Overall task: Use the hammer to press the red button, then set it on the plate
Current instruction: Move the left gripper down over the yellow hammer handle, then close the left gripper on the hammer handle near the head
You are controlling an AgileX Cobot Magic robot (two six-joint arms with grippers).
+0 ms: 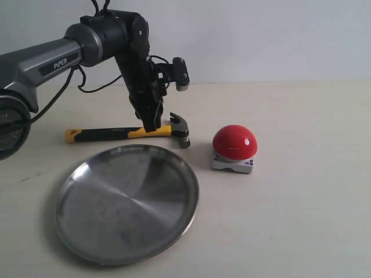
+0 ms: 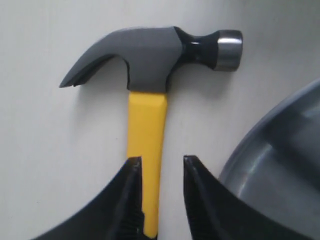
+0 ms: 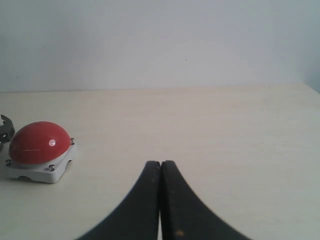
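On the counter (image 1: 301, 220) the plate (image 1: 127, 202) is the biggest thing going, parked front-left in the exterior view. The hammer isn't on it; it's just behind the far rim, close but not touching as far as I can tell.

The hammer (image 1: 116, 133) lies flat. Its long axis runs side to side across the exterior view, with the dark head at the right end, toward the button, and the butt of the handle pointing off to the left. The black stretch of the grip is the left part, and the yellow part sits next to the head.

The button (image 1: 234, 142) is right of the hammer head, near it but with a clear gap, and a bit closer to the camera.

Now the bit that matters. The left fingers (image 2: 131, 200) are down over the yellow section just below the head, only partly open and not yet straddling the handle. In the left wrist view the handle runs up left of the gap's centre, partly under the left finger. One finger sits over the handle itself and the other has a sliver of counter showing beside it, so I'd call it not clamped yet. The lineup looks off for a squeeze straight in.

The right fingers (image 3: 145, 200) are pressed together with nothing in them. They're off on the far side of the button, well away from the hammer, so the left arm is clearly the nearer one for this job. My guess is we're at the grab step, with the pressing and plating both undone.
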